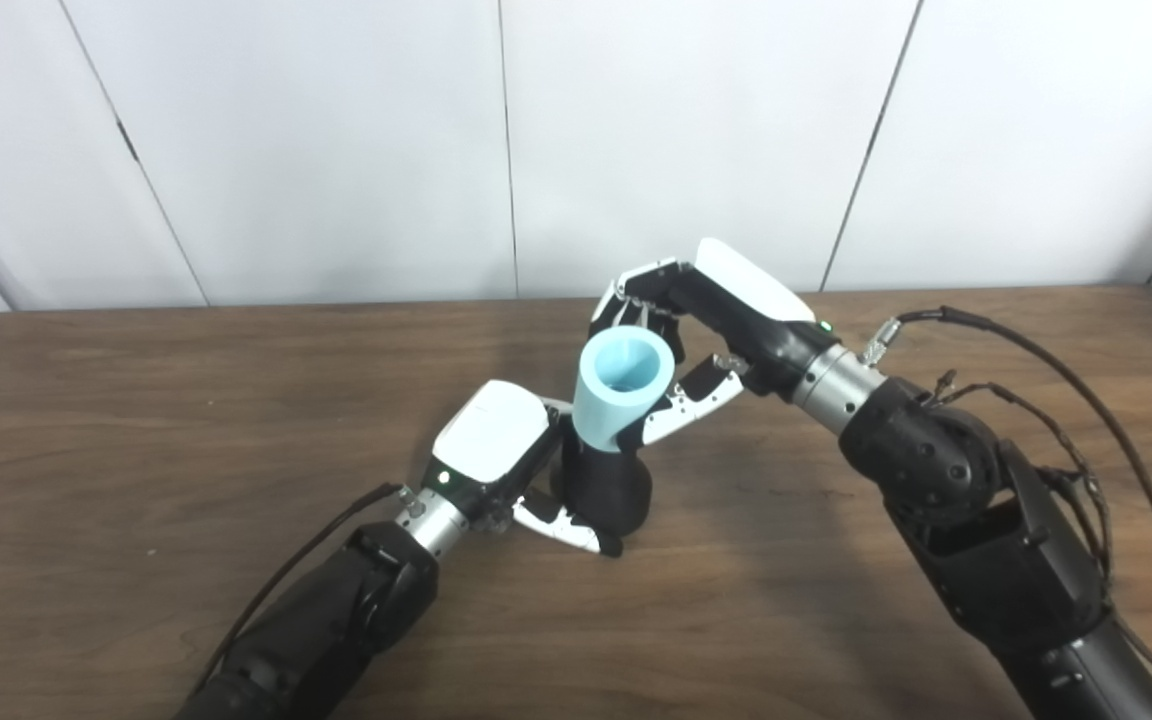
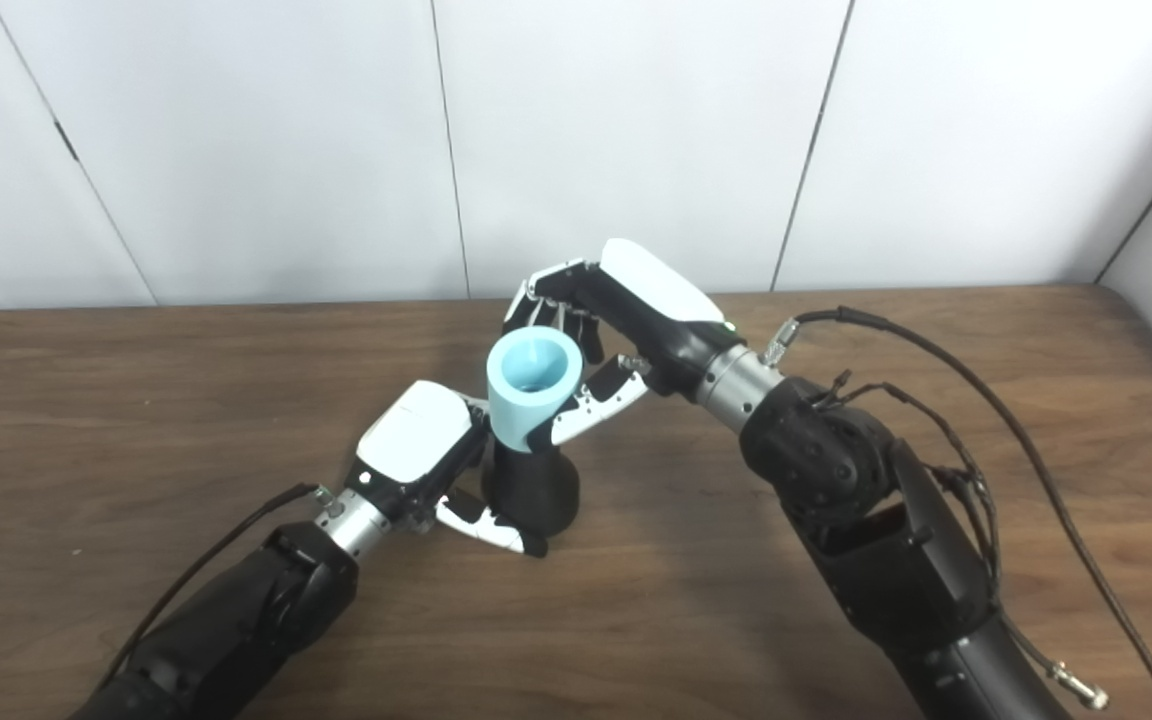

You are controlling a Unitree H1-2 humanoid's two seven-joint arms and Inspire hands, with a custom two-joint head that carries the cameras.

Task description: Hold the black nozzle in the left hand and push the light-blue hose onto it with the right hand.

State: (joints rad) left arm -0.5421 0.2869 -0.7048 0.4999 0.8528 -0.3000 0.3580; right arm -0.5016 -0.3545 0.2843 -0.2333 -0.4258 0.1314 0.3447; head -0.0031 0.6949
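The black nozzle (image 1: 604,490) stands upright on the wooden table (image 1: 136,420), wide base down. My left hand (image 1: 496,450) wraps it from the left, thumb across its front near the base. The light-blue hose (image 1: 621,388), a short thick tube with its open end facing up, sits over the nozzle's top, tilted slightly right. My right hand (image 1: 696,330) comes in from the right and closes on the hose, fingers behind it and thumb in front. The nozzle's tip is hidden inside the hose.
White wall panels (image 1: 636,130) rise just behind the table's far edge. Black cables (image 1: 1066,370) loop off my right forearm over the right side of the table.
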